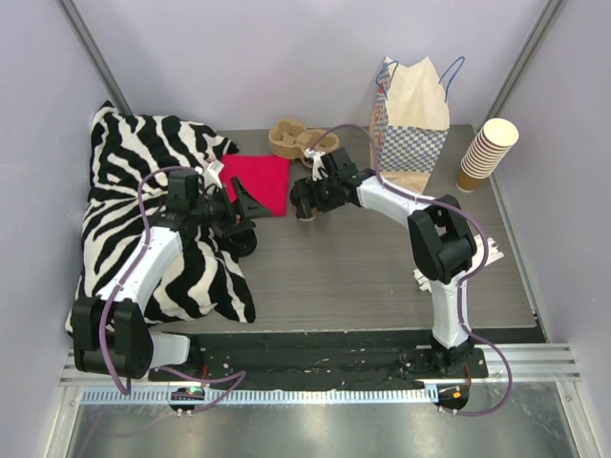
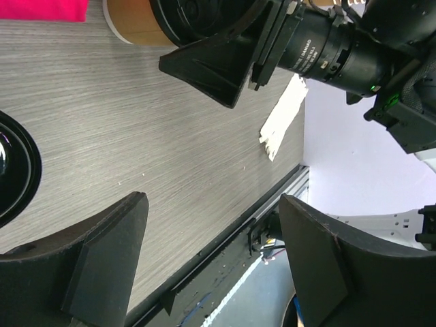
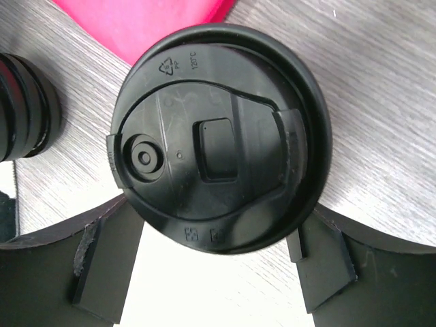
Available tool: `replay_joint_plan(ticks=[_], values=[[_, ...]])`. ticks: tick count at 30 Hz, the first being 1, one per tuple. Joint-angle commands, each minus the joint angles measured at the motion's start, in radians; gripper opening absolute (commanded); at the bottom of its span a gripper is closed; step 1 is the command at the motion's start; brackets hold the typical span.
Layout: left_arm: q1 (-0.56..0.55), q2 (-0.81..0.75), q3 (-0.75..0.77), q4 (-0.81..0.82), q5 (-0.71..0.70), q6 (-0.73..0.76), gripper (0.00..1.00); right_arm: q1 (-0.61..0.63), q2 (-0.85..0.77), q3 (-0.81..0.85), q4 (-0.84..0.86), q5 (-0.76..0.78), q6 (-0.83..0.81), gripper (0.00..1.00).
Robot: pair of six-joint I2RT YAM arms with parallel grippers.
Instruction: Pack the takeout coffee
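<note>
The takeout coffee (image 3: pixel 218 143), a tan cup under a round black lid, stands on the grey table next to a pink cloth (image 1: pixel 260 181). Its tan wall shows in the left wrist view (image 2: pixel 133 24). My right gripper (image 3: pixel 218 228) is spread wide with one finger (image 3: pixel 109 266) on each side of the cup, below the lid rim. The lid hides the fingertips, so I cannot see contact. In the top view it (image 1: pixel 307 202) covers the cup. My left gripper (image 2: pixel 214 225) is open and empty, well above the table left of the cup, and also shows in the top view (image 1: pixel 241 224).
A paper bag (image 1: pixel 412 119) with a checked front stands at the back right, beside a stack of lidless tan cups (image 1: pixel 487 153). A cardboard cup carrier (image 1: pixel 298 138) lies behind the cloth. A zebra blanket (image 1: pixel 143 191) fills the left. A loose black lid (image 2: pixel 8 170) and thin white sticks (image 2: pixel 283 126) lie nearby.
</note>
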Motion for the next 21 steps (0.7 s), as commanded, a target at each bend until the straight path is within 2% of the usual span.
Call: replay_joint_plan(ticks=[1,6,7,14,18,19,20,21], values=[[0.012,0.000,0.053,-0.013,0.028,0.051,0.83,-0.018,-0.025,0.046,0.001,-0.037,-0.025,0.88],[0.015,-0.006,0.109,-0.084,0.036,0.124,0.88,-0.052,-0.178,0.012,-0.085,-0.118,-0.088,0.91],[0.015,-0.006,0.119,-0.108,0.036,0.138,0.93,-0.061,-0.205,0.005,-0.125,-0.131,-0.112,0.91],[0.026,0.017,0.270,-0.220,0.007,0.281,0.92,-0.150,-0.406,-0.014,-0.243,-0.175,-0.207,0.91],[0.026,0.083,0.353,-0.252,0.010,0.324,0.91,-0.150,-0.412,0.033,-0.254,-0.114,-0.272,0.84],[0.026,0.098,0.367,-0.259,0.010,0.324,0.91,-0.150,-0.395,0.063,-0.260,-0.084,-0.281,0.81],[0.026,0.107,0.391,-0.262,0.019,0.322,0.90,-0.144,-0.368,0.099,-0.269,-0.064,-0.314,0.74],[0.026,0.117,0.402,-0.262,0.022,0.321,0.90,-0.144,-0.311,0.183,-0.301,-0.050,-0.337,0.70]])
